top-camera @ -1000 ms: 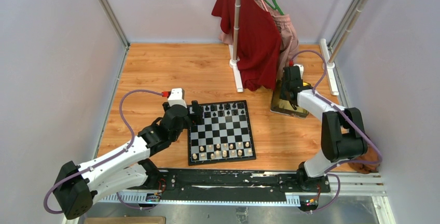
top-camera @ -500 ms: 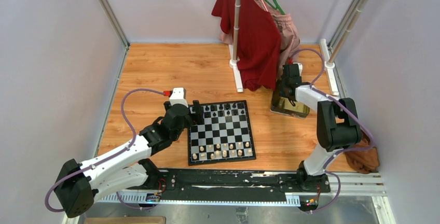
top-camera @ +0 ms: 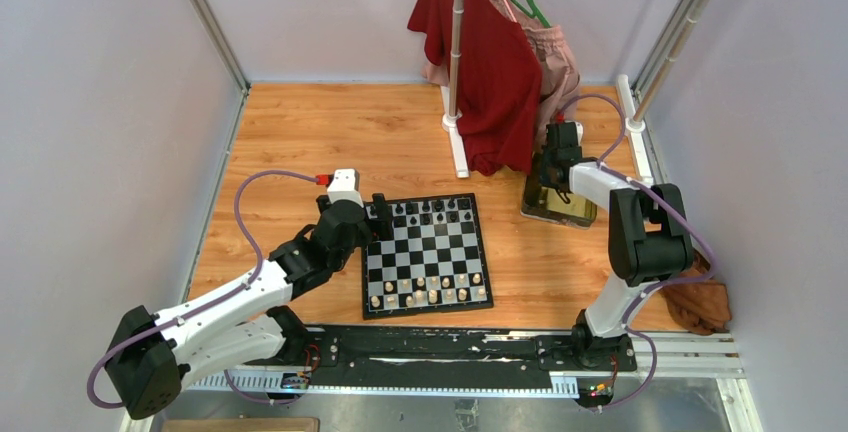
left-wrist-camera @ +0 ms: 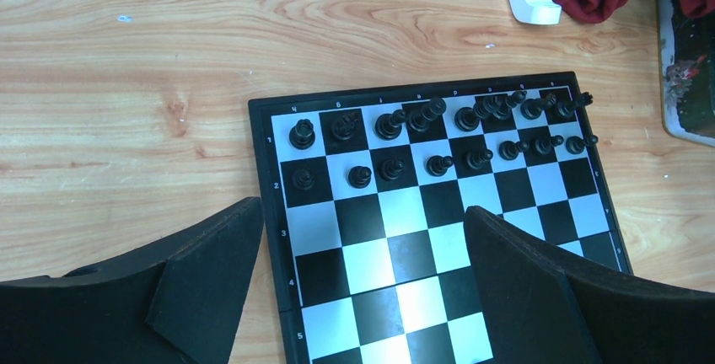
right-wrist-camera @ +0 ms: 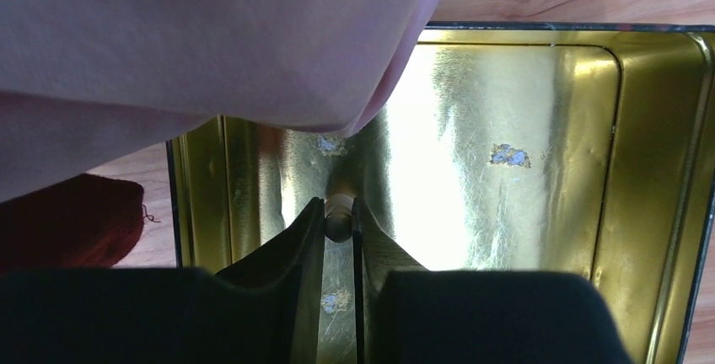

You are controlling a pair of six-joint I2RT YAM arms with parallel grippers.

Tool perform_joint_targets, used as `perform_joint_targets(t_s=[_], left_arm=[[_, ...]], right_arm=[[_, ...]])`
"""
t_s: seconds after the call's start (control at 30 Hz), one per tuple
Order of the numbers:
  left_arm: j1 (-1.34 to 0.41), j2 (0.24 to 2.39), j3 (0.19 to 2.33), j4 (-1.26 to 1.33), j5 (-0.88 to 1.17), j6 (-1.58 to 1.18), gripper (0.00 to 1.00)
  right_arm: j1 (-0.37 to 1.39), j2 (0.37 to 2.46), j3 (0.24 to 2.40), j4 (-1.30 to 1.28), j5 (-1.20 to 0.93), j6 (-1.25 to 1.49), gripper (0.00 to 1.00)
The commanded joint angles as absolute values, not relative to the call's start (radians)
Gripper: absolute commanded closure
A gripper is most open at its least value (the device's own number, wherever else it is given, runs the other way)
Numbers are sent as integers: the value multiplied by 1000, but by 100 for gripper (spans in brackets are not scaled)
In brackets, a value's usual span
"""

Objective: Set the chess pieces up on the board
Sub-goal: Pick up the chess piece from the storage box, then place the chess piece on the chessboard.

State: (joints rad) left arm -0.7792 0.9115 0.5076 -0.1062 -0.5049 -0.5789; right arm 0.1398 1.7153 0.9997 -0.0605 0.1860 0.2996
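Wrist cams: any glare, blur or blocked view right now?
Right wrist: hard glare off the tin floor; blurred pink cloth covers the upper left; the pale piece in the right gripper is visible. Left wrist: even light, board sharp, slight sheen on near squares; left gripper fingers dark.

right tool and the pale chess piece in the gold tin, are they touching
Touching. The right wrist view shows both fingers of the right tool pressed against the pale chess piece, no gap either side.
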Motion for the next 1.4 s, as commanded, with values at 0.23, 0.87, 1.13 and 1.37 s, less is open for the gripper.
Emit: perform_joint_targets(t_s=[0.23,0.87,1.13,1.37], left_arm=[[-773,867,527,-103,-532,-576,5],[-773,654,500,-257,-642,-616,5],[-773,577,467,-343,-720,-655,5],[-769,565,437,-396,-851,-671,4]], right_arm=[[124,1641,1009,-89,183,296,100],[435,1248,961,-296,113,178,100],[816,1284,1030,-344,133,176,100],[1057,1439,1155,-353,185,175,100]])
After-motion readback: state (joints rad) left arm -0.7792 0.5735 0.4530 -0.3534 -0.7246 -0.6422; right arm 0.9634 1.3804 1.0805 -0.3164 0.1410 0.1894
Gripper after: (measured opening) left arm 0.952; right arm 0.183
